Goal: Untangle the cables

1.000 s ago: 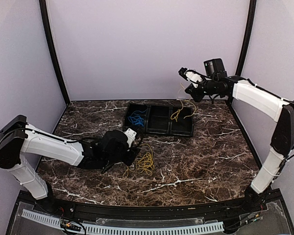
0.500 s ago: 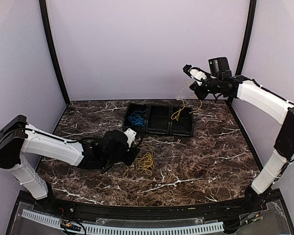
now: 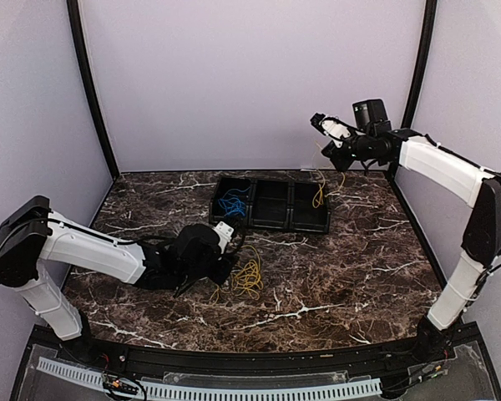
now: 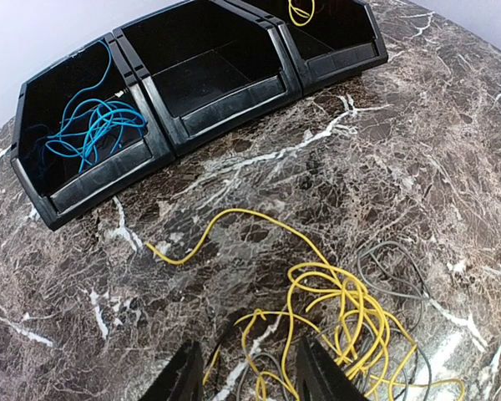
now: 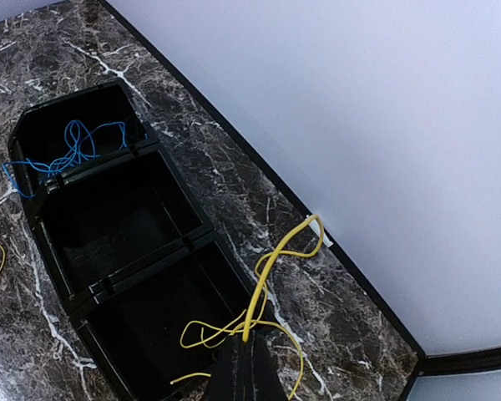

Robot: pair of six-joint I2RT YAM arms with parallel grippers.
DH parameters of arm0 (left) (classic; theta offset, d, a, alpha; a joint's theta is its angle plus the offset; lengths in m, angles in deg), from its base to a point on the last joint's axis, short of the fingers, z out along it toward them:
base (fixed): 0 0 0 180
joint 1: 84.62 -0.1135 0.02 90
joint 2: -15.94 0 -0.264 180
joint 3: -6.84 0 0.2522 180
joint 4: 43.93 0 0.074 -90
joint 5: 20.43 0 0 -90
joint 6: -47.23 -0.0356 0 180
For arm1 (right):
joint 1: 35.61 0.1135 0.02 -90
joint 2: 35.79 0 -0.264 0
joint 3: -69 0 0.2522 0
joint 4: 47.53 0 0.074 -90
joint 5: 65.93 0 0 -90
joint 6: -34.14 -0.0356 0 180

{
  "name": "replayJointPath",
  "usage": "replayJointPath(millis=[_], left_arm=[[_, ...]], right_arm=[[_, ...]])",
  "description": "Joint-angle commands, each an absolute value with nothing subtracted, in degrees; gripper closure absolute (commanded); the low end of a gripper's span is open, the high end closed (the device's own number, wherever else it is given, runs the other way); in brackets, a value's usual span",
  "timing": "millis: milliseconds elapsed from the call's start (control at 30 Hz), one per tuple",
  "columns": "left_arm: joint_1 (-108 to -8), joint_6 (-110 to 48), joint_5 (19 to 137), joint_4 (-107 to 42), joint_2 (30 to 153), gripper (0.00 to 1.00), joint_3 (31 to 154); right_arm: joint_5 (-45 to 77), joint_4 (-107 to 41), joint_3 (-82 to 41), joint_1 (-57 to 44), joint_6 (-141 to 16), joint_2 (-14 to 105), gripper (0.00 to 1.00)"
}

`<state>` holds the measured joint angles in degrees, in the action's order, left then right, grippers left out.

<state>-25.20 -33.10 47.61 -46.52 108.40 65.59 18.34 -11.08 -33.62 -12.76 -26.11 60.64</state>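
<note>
A tangle of yellow cables [image 3: 247, 280] with a grey cable lies on the marble table just right of my left gripper [image 3: 222, 269]. In the left wrist view the yellow tangle [image 4: 351, 305] and the grey cable [image 4: 390, 247] lie ahead. My left gripper [image 4: 249, 380] is open, low over the table, with yellow strands below its fingers. My right gripper [image 3: 327, 139] is raised at the back right, shut on a yellow cable [image 3: 320, 195] that hangs into the right bin. In the right wrist view the gripper [image 5: 249, 355] pinches this yellow cable [image 5: 271, 267]. A blue cable [image 3: 231, 203] lies in the left bin.
A black three-bin tray [image 3: 271, 225] stands at the back centre; it also shows in the left wrist view [image 4: 225, 104] and the right wrist view [image 5: 121, 280]. Its middle bin holds nothing. The back wall is close behind my right gripper.
My right gripper has shifted slightly right and back with the yellow cable, and the hanging cable has swung right over the right bin. My left arm has barely moved.
</note>
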Motion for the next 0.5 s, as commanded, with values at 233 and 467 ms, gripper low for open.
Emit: replayJointPath(millis=[233,467], left_arm=[[-25.1,-32.8,46.5,-45.2,108.3,0.60,66.9],[-25.1,-32.5,46.3,-45.2,108.3,0.60,66.3]], right_arm=[[7.5,-8.6,-39.2,-12.4,-31.1,70.5,1.00],[4.1,-8.7,-41.7,-12.3,-33.7,76.3,1.00]])
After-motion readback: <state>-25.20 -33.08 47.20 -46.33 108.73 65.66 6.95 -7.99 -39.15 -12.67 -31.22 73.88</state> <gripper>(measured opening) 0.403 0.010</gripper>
